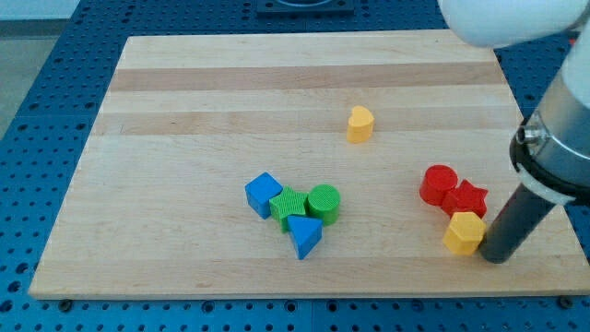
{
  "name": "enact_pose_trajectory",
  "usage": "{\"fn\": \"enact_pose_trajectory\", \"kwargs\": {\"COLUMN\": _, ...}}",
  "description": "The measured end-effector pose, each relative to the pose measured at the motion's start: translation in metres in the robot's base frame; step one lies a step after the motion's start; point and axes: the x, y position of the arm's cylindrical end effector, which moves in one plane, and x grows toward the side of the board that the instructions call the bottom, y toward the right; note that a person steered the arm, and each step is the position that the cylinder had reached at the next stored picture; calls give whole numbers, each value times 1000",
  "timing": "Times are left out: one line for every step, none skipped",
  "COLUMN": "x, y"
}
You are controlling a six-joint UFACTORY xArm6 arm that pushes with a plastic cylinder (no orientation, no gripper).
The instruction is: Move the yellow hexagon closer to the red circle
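Observation:
The yellow hexagon (464, 231) lies near the view's bottom right on the wooden board (184, 111). The red circle (438, 183) sits just above and left of it, with a red star (466, 198) touching it between the two. The hexagon touches or nearly touches the star's lower edge. My tip (499, 257) is right beside the hexagon, on its right side, touching or almost touching it.
A yellow heart-like block (359, 124) lies near the board's middle top. A cluster sits at the lower middle: blue cube (264, 194), green star, green circle (324, 202), blue triangle (304, 237). The board's right and bottom edges are close to my tip.

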Motion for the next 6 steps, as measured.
{"fn": "enact_pose_trajectory", "kwargs": {"x": 0, "y": -16}}
{"fn": "enact_pose_trajectory", "kwargs": {"x": 0, "y": -32}}
{"fn": "enact_pose_trajectory", "kwargs": {"x": 0, "y": -40}}
{"fn": "enact_pose_trajectory", "kwargs": {"x": -9, "y": -49}}
{"fn": "enact_pose_trajectory", "kwargs": {"x": -20, "y": -69}}
{"fn": "enact_pose_trajectory", "kwargs": {"x": -29, "y": -81}}
